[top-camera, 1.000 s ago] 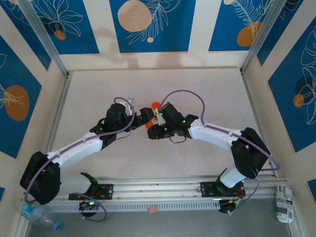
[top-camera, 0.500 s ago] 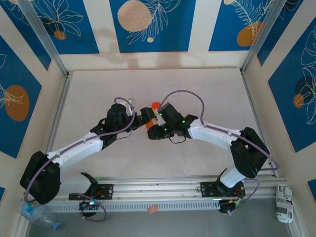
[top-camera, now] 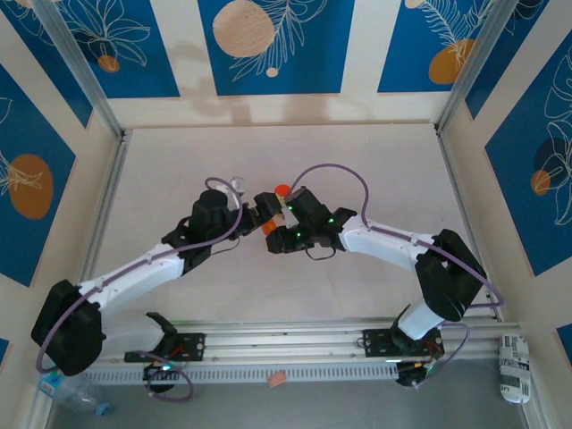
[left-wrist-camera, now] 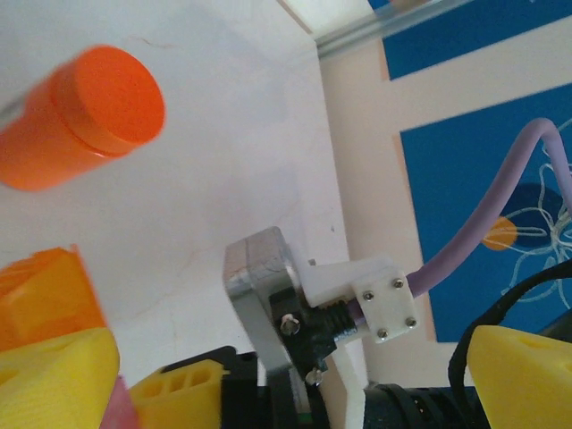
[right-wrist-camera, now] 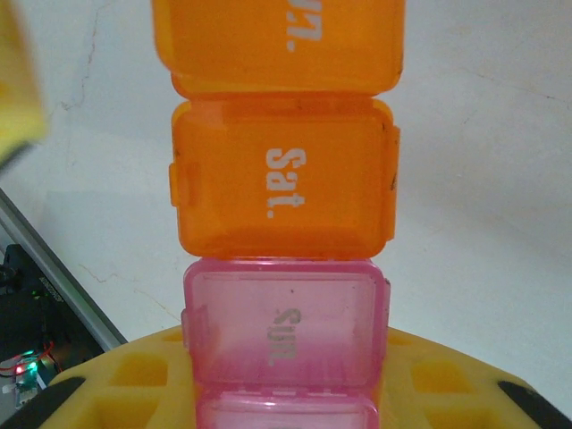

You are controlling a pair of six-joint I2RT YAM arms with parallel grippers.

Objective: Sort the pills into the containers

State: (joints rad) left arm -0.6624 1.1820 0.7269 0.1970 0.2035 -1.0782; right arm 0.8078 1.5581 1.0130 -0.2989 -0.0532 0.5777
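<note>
Containers [right-wrist-camera: 284, 192], a joined orange and pink strip, over mid-surface, held in right gripper [top-camera: 275, 234], jaws narrow on it. Left gripper [top-camera: 263, 204] just beside, jaws wide. Orange bottle [left-wrist-camera: 85, 121] near. White surface [top-camera: 375, 161], blue leaf-print walls [top-camera: 268, 45], aluminium rail [top-camera: 295, 335] at near edge.

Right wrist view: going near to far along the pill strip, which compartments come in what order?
Pill strip: pink compartment at the bottom edge → pink compartment marked Sun. → orange compartment marked Sat. → orange compartment cut by the top edge
</note>
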